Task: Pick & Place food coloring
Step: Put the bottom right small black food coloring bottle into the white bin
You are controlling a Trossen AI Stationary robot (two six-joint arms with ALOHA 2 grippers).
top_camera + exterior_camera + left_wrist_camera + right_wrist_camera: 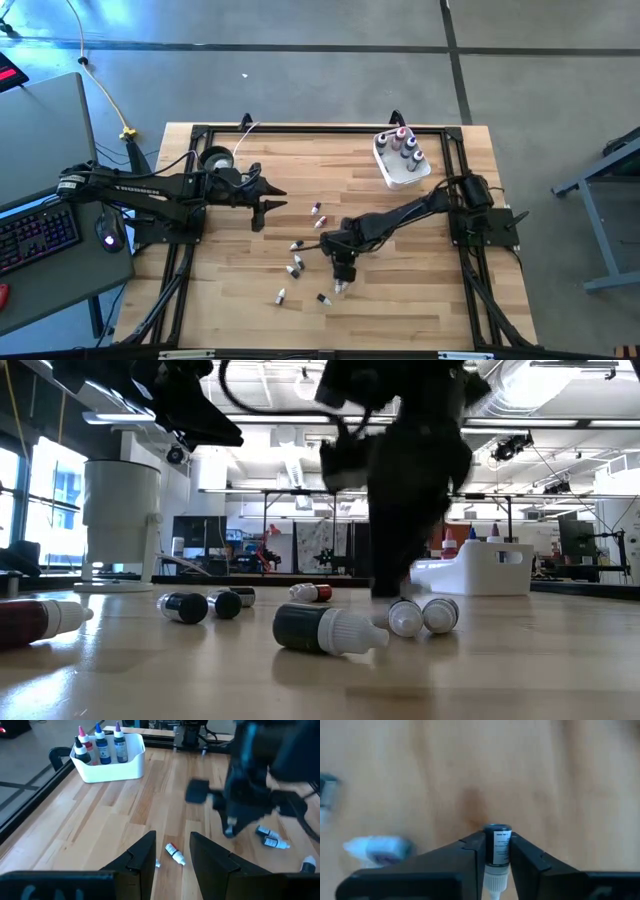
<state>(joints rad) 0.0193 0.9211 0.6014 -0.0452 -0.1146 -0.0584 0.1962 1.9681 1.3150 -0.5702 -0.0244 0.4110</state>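
Several tiny food coloring bottles (297, 262) lie on their sides on the wooden table, and in the low view a dark one with a white cap (325, 628) lies nearest. My right gripper (342, 280) points down over the table's middle, shut on a slim dark dropper (497, 845). My left gripper (270, 205) hovers open toward the table's left. One small bottle (175, 854) lies on the wood ahead of its fingers, untouched. Several more bottles stand upright in the white tub (402, 160). My right gripper pinches the dropper's dark body (498, 854) between its two fingers, coming from above. The bottle lies along the fingers, with its white tip (493, 882) toward the wrist and its dark base (497, 827) pointing away. I cannot tell whether the base touches the table.
The white tub (107, 767) sits at the far right of the table, inside the black frame (320, 128). A round cup (214, 158) stands by the left arm at the far left. Two bottles (422, 615) lie right beside the right gripper. A keyboard sits on a side desk (40, 230).
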